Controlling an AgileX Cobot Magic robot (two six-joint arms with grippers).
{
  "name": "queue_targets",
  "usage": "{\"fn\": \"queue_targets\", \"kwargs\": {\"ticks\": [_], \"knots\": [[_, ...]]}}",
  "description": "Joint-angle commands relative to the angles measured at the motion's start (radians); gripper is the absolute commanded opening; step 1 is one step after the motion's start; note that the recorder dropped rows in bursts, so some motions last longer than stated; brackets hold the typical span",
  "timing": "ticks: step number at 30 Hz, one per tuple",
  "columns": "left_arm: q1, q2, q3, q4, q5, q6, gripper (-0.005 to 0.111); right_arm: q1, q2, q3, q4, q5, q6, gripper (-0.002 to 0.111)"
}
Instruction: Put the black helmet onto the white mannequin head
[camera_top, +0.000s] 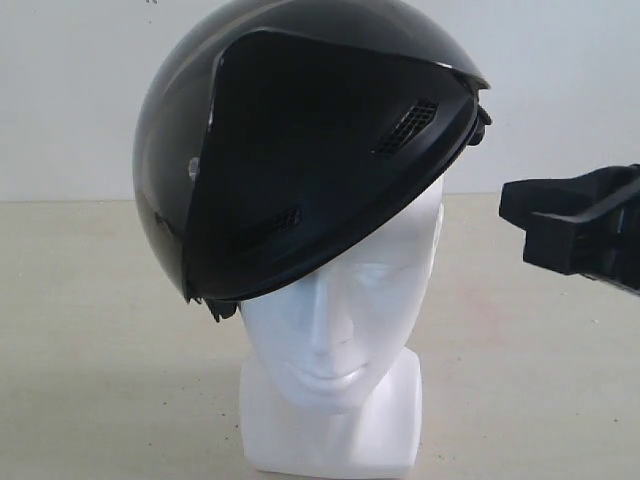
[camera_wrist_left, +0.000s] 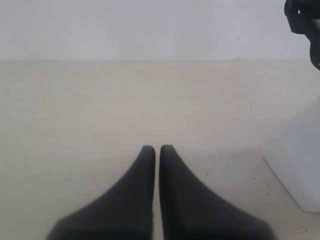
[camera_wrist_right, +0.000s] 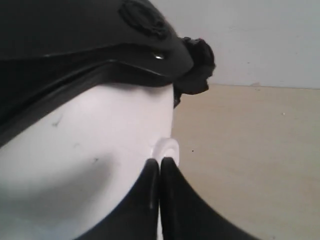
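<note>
black helmet (camera_top: 300, 150) sits lopsided on the white mannequin head (camera_top: 340, 300); closed, empty right gripper (camera_wrist_right: 160, 162) beside it could knock it off

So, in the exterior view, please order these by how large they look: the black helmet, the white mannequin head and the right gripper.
1. black helmet, largest
2. white mannequin head
3. right gripper, smallest; the picture edge cuts it off, so its full size is unsure
</note>
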Motion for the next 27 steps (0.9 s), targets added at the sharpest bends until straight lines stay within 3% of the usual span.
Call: {"fn": "queue_targets", "kwargs": {"ticks": [1, 7, 11, 27], "knots": [[-0.004, -0.002, 0.003, -0.002, 0.001, 0.004, 0.004, -0.091, -0.006, -0.068, -0.099, 0.175, 0.032, 0.0], [-0.004, -0.002, 0.003, -0.002, 0.001, 0.004, 0.004, -0.245, -0.006, -0.154, -0.482, 0.489, 0.302, 0.0], [-0.004, -0.002, 0.003, -0.002, 0.001, 0.004, 0.004, -0.274, -0.007, -0.176, -0.649, 0.662, 0.359, 0.0], [-0.004, -0.002, 0.003, -0.002, 0.001, 0.004, 0.004, -0.274, -0.007, -0.184, -0.637, 0.821, 0.358, 0.0]]}}
